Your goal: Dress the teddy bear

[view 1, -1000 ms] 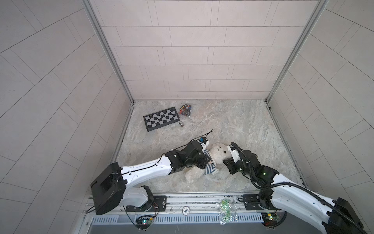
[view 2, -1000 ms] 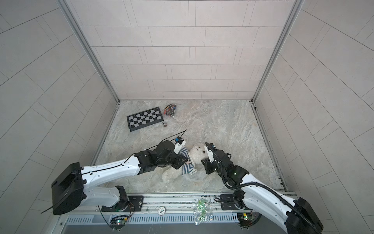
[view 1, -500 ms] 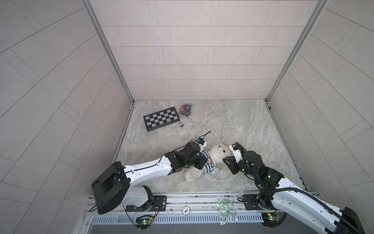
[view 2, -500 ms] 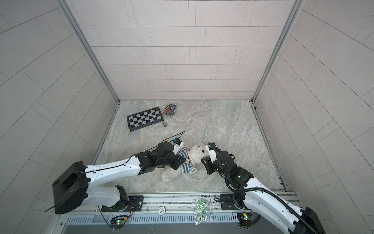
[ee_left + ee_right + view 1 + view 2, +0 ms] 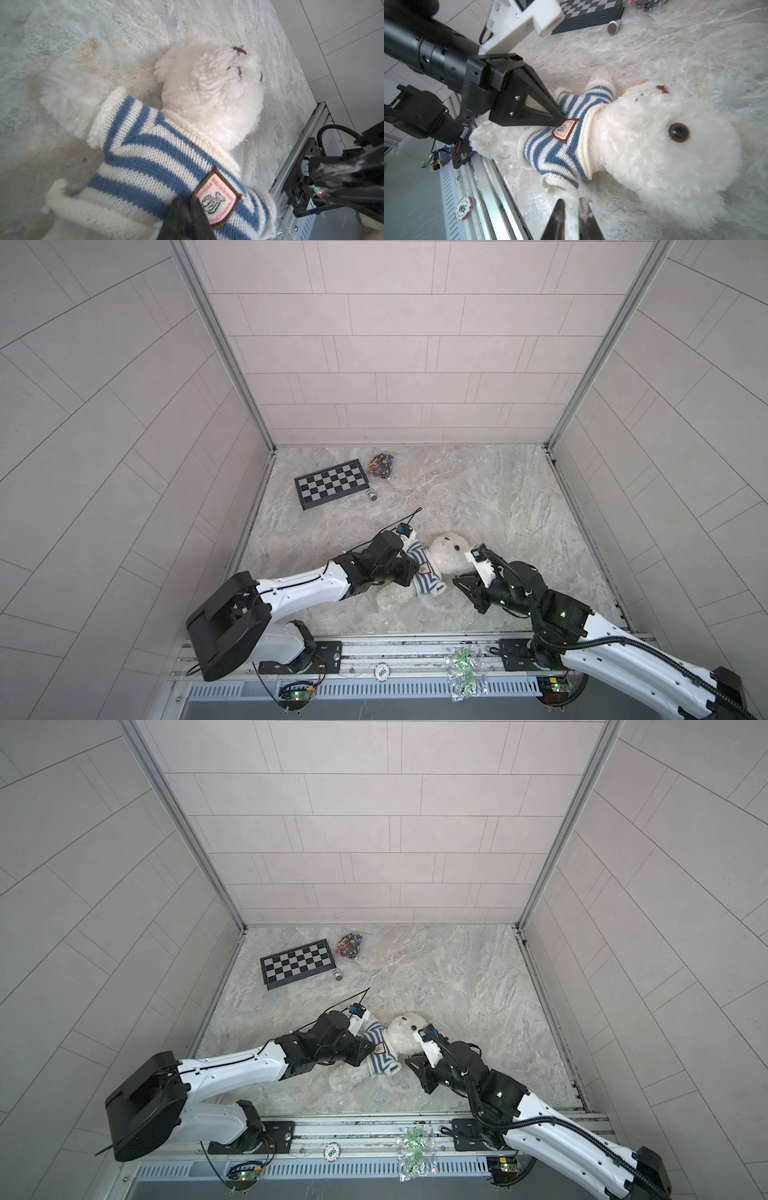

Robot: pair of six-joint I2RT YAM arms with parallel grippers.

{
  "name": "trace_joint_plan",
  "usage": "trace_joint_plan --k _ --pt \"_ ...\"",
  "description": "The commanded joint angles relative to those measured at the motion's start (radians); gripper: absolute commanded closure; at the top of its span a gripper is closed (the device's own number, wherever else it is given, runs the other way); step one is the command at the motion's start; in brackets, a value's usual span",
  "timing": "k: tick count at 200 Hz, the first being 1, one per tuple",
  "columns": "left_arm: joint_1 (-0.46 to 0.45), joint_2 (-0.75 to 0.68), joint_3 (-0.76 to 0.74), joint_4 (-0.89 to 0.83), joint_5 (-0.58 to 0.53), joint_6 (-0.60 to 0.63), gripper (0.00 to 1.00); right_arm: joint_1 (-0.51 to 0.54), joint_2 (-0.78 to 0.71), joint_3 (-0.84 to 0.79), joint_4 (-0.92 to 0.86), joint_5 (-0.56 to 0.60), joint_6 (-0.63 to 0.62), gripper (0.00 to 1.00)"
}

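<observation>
The white fluffy plush teddy bear [image 5: 446, 560] lies on the pale marbled stone tabletop [image 5: 478, 497] near its front edge, between the two arms in both top views. Its head points toward the right arm. A blue-and-cream striped knitted sweater [image 5: 550, 149] covers its torso, with the collar around its neck and one furry arm poking out of a sleeve. The left gripper [image 5: 186, 202] has its black fingers pinched together on the knit just beside the brown-edged chest badge [image 5: 564, 129]. The right gripper [image 5: 572, 202] has its fingers drawn close, and the cream cuff of the other sleeve lies just beyond its tips. A black-and-grey checkerboard [image 5: 331, 484], a small metal cylinder [image 5: 372, 494] and a clear bag of colourful small parts [image 5: 382, 464] sit well apart, toward the back left.
</observation>
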Motion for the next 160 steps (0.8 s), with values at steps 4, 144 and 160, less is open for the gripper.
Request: trace_joint_plan --k 4,144,160 --pt "0.007 -0.017 -0.034 -0.005 0.002 -0.014 0.86 0.048 0.049 -0.013 0.080 0.053 0.015 0.89" --pt "0.024 -0.076 -0.101 0.016 -0.005 -0.037 0.92 0.134 0.201 -0.072 0.264 0.122 0.085 1.00" --pt "0.024 -0.074 -0.103 0.018 -0.004 -0.038 0.92 0.138 0.205 -0.073 0.268 0.124 0.085 1.00"
